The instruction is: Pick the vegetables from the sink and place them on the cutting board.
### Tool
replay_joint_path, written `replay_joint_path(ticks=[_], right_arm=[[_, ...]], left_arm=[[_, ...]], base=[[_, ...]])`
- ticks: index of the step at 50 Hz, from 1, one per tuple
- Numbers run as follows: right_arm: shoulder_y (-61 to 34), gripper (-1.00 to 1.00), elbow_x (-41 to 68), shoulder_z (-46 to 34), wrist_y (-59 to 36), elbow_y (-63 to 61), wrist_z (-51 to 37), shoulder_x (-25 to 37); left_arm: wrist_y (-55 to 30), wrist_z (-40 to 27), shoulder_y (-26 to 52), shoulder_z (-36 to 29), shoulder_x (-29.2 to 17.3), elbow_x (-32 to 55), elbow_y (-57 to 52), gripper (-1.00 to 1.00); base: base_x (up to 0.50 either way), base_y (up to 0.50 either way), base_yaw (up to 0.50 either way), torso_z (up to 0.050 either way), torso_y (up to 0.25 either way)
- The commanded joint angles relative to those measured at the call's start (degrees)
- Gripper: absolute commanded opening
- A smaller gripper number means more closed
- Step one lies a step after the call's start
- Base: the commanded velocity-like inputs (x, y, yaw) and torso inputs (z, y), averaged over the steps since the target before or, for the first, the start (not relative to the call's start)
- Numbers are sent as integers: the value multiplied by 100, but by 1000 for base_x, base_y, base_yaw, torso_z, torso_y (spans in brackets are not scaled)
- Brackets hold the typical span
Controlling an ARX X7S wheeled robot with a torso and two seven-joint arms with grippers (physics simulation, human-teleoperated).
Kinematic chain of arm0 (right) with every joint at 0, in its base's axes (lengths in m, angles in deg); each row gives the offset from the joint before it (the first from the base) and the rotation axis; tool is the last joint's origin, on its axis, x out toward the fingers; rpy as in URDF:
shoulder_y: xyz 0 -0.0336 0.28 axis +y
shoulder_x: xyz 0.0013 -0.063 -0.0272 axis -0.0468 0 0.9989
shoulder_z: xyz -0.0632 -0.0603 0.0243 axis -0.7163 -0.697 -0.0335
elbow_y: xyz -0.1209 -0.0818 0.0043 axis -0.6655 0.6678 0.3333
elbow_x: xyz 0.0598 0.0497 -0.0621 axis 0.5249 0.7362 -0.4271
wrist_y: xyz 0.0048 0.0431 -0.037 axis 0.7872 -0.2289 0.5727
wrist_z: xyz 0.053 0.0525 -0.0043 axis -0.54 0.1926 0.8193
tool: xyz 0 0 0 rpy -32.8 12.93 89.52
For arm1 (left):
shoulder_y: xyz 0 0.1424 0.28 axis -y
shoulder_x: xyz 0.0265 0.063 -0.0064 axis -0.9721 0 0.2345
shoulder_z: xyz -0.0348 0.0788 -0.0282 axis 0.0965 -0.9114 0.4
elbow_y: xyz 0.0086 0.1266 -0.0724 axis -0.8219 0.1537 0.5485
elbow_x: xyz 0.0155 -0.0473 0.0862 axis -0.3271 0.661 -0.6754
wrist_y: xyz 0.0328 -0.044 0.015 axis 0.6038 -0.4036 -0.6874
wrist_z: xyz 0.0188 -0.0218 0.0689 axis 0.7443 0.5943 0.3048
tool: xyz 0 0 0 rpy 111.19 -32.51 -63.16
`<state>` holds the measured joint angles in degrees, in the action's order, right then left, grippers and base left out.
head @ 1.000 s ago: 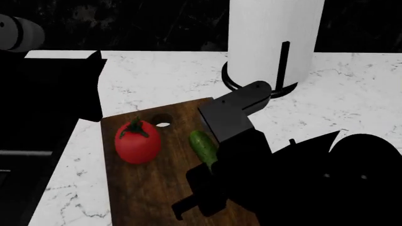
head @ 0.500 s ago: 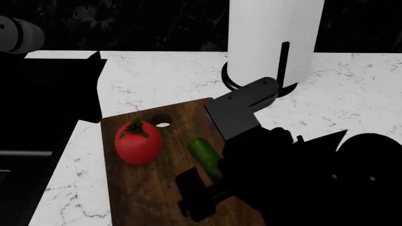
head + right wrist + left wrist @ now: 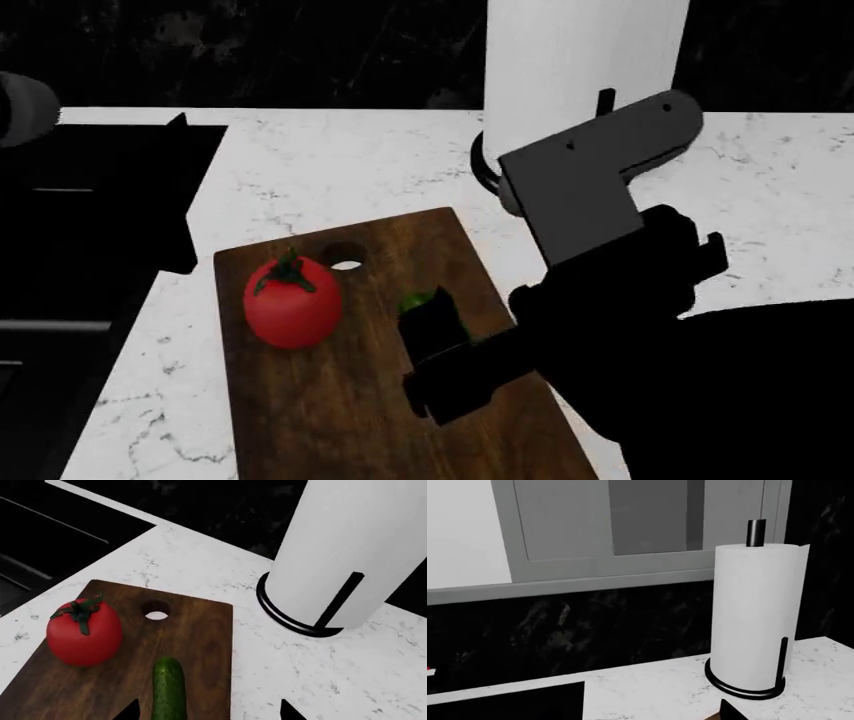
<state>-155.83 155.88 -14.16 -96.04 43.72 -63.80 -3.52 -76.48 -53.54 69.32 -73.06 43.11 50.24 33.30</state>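
Observation:
The red tomato [image 3: 291, 305] stands on the dark wooden cutting board [image 3: 320, 410], near its small hole. The green cucumber [image 3: 168, 690] lies on the board [image 3: 200, 630] beside the tomato [image 3: 85, 632]. In the head view only its tip [image 3: 418, 299] shows behind my right gripper [image 3: 447, 375]. My right gripper [image 3: 207, 712] hovers above the board, open and empty, its fingertips wide apart either side of the cucumber. The black sink [image 3: 53, 530] lies beyond the board's tomato side. My left arm is a dark bulk over the sink [image 3: 54, 400]; its jaws cannot be made out.
A tall white paper-towel roll [image 3: 581, 80] on a black stand sits on the white marble counter just behind the board; it also shows in the right wrist view [image 3: 360, 555] and the left wrist view [image 3: 757, 615]. Grey cabinets and a dark backsplash are behind.
My right gripper has risen and drawn back from the cucumber, which stays lying on the board. The tomato has not moved. The left arm has shifted slightly left.

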Motion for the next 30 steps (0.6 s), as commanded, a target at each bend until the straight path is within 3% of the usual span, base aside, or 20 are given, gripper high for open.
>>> replay_joint_path(ticks=[1, 6, 15, 30], right_arm=[[726, 100, -404, 614, 788, -1286, -186, 599], [1288, 100, -663, 994, 1337, -1637, -85, 878], [2286, 100, -1635, 1625, 2380, -2679, 88, 1232], [3736, 100, -2813, 1978, 3417, -3322, 332, 1353]], left_arm=[[318, -216, -627, 163, -177, -101, -837, 100], [285, -477, -687, 234, -222, 36, -1203, 100], [786, -152, -1178, 285, -396, -434, -1688, 100], [1271, -134, -1723, 619, -447, -434, -2229, 100]], base=[[0, 0, 0, 0, 0], [0, 0, 0, 0, 0], [0, 0, 0, 0, 0], [0, 0, 0, 0, 0]])
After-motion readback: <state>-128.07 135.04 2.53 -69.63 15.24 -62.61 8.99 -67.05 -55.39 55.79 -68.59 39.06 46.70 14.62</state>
